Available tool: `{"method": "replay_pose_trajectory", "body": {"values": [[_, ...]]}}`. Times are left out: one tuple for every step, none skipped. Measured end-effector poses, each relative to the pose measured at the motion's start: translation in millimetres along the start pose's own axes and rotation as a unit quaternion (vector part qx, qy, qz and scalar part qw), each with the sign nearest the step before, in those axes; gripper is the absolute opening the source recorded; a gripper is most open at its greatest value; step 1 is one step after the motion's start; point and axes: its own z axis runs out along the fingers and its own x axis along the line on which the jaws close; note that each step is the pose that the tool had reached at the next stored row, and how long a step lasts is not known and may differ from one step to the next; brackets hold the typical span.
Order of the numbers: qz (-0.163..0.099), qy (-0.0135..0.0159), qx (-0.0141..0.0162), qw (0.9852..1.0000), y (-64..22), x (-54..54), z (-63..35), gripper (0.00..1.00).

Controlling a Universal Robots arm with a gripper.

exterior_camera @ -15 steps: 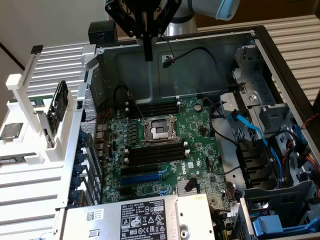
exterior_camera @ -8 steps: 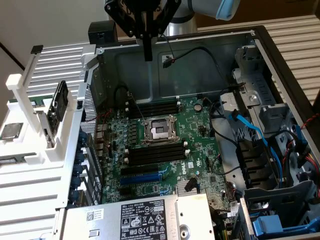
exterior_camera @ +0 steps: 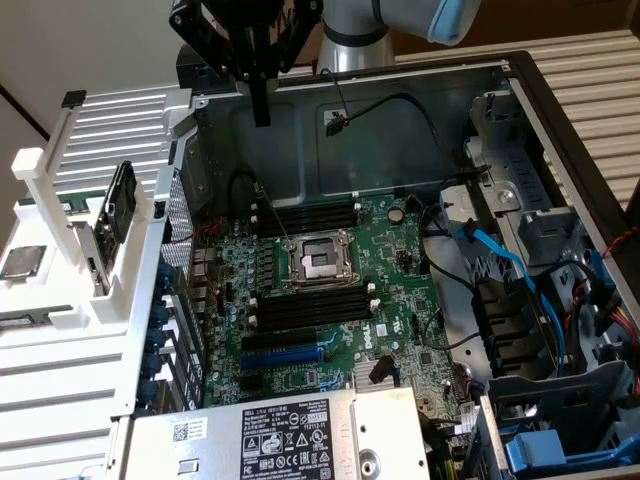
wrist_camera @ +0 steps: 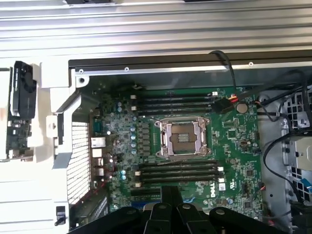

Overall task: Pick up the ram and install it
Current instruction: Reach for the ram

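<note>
Evidently a card with a fan is standing tilted in the white rack [exterior_camera: 125, 275] at the exterior view's left, ungrasped; the pincer [exterior_camera: 261, 115] is hanging shut and empty above the far wall of the case [exterior_camera: 420, 140], so pickup is calling for opened jaws.

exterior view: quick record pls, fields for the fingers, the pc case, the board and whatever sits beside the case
gripper: hangs above the open case, touching nothing
fingers: shut, nothing seen between them
pc case: open, lying on its side
motherboard: green, flat inside the case
cpu socket: mid-board, metal frame
memory slots: black banks on both sides of the socket, look empty
power supply: near edge, white label
white rack: outside the case, the exterior view's left, holds a dark upright part
</note>
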Motion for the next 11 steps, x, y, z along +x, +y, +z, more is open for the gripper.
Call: {"method": "replay_pose_trajectory", "body": {"values": [[0.0,0.0,0.0,1.0,-0.2,4.5,-0.1,0.1],[0.0,0.0,0.0,1.0,-0.3,9.1,-0.2,0.1],[0.0,0.0,0.0,1.0,-0.6,18.1,-0.4,0.1],[0.0,0.0,0.0,1.0,-0.7,22.4,-0.5,0.1],[0.0,0.0,0.0,1.0,-0.8,27.3,-0.6,0.1],[0.0,0.0,0.0,1.0,-1.0,31.6,-0.7,0.1],[0.0,0.0,0.0,1.0,-1.0,36.1,-0.8,0.1],[0.0,0.0,0.0,1.0,-1.3,50.0,-1.1,0.1],[0.0,0.0,0.0,1.0,-1.5,54.5,-1.2,0.1],[0.0,0.0,0.0,1.0,-1.8,59.4,-1.3,0.1],[0.0,0.0,0.0,1.0,-2.1,64.0,-1.4,0.1]]}}
